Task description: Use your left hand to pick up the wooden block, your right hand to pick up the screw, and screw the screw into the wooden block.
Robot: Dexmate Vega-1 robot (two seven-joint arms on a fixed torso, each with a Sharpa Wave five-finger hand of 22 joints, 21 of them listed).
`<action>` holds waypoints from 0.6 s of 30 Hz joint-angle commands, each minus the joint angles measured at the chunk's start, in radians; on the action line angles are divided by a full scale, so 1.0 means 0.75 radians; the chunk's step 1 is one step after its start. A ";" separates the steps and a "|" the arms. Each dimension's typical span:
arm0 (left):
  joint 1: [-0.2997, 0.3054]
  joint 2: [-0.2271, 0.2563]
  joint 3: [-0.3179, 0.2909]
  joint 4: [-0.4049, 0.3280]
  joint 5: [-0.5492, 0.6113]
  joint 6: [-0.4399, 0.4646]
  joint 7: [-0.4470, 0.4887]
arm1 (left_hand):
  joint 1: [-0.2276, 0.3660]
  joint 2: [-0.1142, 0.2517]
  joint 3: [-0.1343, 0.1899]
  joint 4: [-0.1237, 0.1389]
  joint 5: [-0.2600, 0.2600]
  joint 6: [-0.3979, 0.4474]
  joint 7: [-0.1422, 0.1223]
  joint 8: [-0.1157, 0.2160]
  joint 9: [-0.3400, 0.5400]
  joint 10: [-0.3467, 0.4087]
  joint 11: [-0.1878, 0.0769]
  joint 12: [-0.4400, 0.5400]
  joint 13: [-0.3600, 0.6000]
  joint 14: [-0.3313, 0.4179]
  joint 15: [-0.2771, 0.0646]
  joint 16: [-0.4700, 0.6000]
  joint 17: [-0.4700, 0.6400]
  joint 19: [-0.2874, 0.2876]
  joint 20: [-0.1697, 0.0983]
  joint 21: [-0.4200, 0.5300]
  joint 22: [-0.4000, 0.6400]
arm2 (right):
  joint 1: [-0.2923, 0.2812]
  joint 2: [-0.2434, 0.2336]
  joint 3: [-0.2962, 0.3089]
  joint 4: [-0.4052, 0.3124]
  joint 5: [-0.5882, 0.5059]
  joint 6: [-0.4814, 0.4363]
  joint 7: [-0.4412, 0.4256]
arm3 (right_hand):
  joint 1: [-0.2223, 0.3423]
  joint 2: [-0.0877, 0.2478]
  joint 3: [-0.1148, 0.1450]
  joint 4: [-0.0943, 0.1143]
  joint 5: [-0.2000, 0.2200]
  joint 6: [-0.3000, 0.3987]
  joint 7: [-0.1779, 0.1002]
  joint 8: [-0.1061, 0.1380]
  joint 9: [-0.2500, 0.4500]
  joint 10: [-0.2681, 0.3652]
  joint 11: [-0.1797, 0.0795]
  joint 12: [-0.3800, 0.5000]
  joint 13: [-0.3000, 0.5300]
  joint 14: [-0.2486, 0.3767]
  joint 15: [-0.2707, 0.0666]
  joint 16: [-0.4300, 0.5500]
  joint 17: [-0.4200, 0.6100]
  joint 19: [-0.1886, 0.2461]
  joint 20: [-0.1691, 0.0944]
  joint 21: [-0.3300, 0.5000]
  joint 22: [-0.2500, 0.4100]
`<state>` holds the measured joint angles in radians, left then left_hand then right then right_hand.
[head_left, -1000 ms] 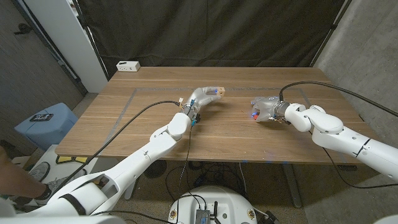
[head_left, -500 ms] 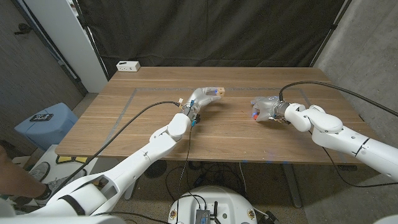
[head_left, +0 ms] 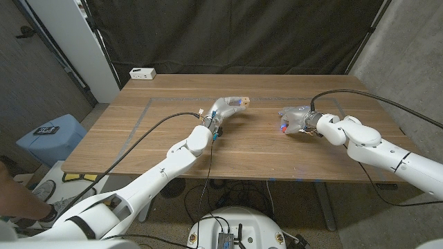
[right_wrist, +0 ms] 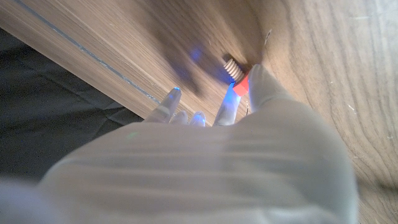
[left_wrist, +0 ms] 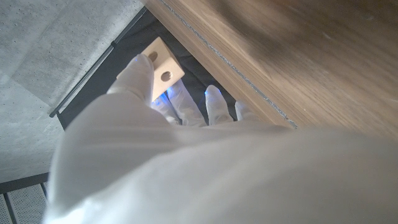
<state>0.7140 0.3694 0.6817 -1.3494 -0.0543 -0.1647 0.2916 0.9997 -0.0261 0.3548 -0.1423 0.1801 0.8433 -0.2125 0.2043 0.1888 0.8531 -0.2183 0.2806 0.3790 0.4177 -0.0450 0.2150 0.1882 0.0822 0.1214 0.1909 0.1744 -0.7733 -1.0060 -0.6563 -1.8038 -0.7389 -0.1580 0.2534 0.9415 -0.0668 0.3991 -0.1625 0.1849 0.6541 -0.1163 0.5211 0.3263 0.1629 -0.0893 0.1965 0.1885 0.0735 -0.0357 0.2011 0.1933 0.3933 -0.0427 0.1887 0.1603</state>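
**A:** Both arms are out over the wooden table [head_left: 173,138]. How much room is there around them?

**B:** Plenty. The left hand [head_left: 225,108] sits mid-table, well away from every edge, and the right hand [head_left: 294,120] is off to its right with bare wood between the two. The far edge carries a small white box [head_left: 142,72] at the left corner, well apart from both hands. A taped line [head_left: 138,128] runs across the tabletop on the left side.

**A:** Any writing to read?

**B:** Nothing legible. The white box is too small to make out markings.

**A:** Where's the wooden block [left_wrist: 163,63]?

**B:** Pinched at the left hand's fingertips [left_wrist: 138,71], clear of the table. In the left wrist view it's a pale flat piece with two round holes facing the camera, sticking out past the fingers.

**A:** And the screw [right_wrist: 234,70]?

**B:** Held by the right hand, between its fingers [right_wrist: 261,81] just above the wood. It has a red head, and its tan threaded shaft juts forward from the fingertips, roughly along the line the fingers point.
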 commanded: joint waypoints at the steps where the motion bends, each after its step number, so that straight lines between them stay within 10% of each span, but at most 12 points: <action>1: -0.011 -0.007 0.005 0.025 -0.006 -0.018 -0.007 | 0.003 0.021 -0.002 -0.001 0.000 0.009 -0.001 0.012 0.005 0.009 -0.005 -0.002 0.007 0.012 -0.133 0.005 0.005 0.003 0.013 0.009 0.005 | 0.006 0.004 0.000 0.014 0.010 0.017 -0.015 | 0.015 0.003 0.018 0.000 0.005 0.020 0.006 0.015 0.008 0.017 0.001 0.012 0.003 0.016 -0.077 0.009 0.003 0.020 -0.075 0.008 0.006; 18: -0.008 -0.006 0.009 0.019 -0.005 -0.015 -0.010 | 0.002 0.024 -0.006 -0.001 0.000 0.008 -0.002 0.010 0.005 0.007 -0.005 -0.007 0.008 0.012 -0.133 0.005 0.005 0.003 0.014 0.009 0.005 | -0.010 -0.011 0.015 0.002 0.025 0.026 -0.034 | 0.025 0.005 0.029 0.000 0.004 0.044 0.015 0.044 0.023 0.036 0.007 0.012 0.002 0.037 -0.089 0.011 0.005 0.050 -0.109 0.009 0.004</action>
<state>0.7093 0.3658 0.6852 -1.3377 -0.0575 -0.1709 0.2886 1.0009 -0.0163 0.3536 -0.1435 0.1801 0.8430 -0.2127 0.2075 0.1879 0.8530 -0.2183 0.2777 0.3830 0.4177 -0.0450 0.2150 0.1882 0.0860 0.1250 0.1909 0.1744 -0.7714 -1.0061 -0.6553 -1.7949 -0.7295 -0.1431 0.2402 0.9453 -0.0629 0.4156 -0.1628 0.1849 0.6772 -0.1072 0.5444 0.3399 0.1806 -0.0821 0.1965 0.1884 0.0935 -0.0374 0.2011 0.1932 0.4201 -0.0446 0.1933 0.1603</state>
